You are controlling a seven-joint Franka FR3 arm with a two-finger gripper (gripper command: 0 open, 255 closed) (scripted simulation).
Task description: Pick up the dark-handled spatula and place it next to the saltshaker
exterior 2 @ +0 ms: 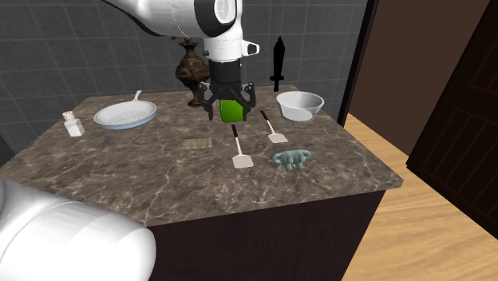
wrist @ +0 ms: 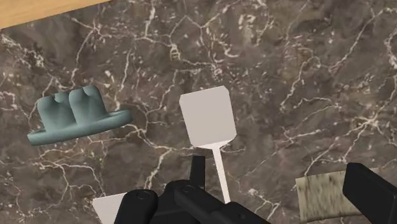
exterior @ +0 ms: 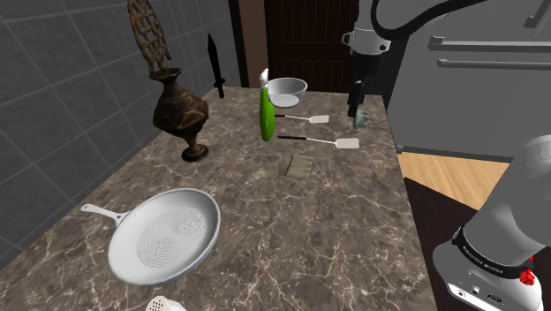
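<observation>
1. Farthest toward the second exterior view's left, the saltshaker (exterior 2: 73,124) is standing upright near the edge of the marbled surface (exterior 2: 160,187).
2. Just to its right, a pale pan (exterior 2: 125,116) with a perforated bottom is lying flat, its handle pointing toward the tiled wall.
3. Further right, a small tan mat (exterior 2: 195,144) is lying flat. Behind it, a dark vase (exterior 2: 189,80) is standing by the wall.
4. Next, the hand (exterior 2: 231,112) is hanging well above the surface, its fingers spread apart and gripping nothing. A green bottle (exterior: 266,119) is standing farther back and showing between them.
5. Below the hand, the dark-handled spatula (exterior 2: 238,145) is lying flat on the surface just right of the mat. Its black handle is pointing toward the wall and its white blade toward the near edge. It is lying well apart from the saltshaker, with the pan between them.
6. Just to its right, a second spatula (exterior 2: 271,128) is lying roughly parallel, not touching it.
7. A teal lumpy object (exterior 2: 289,158) is sitting near the dark-handled spatula's blade, apart from it.
8. Farther right, a black knife (exterior 2: 278,64) is standing upright by the wall, and a pale bowl (exterior 2: 300,104) is sitting in front of it.
</observation>
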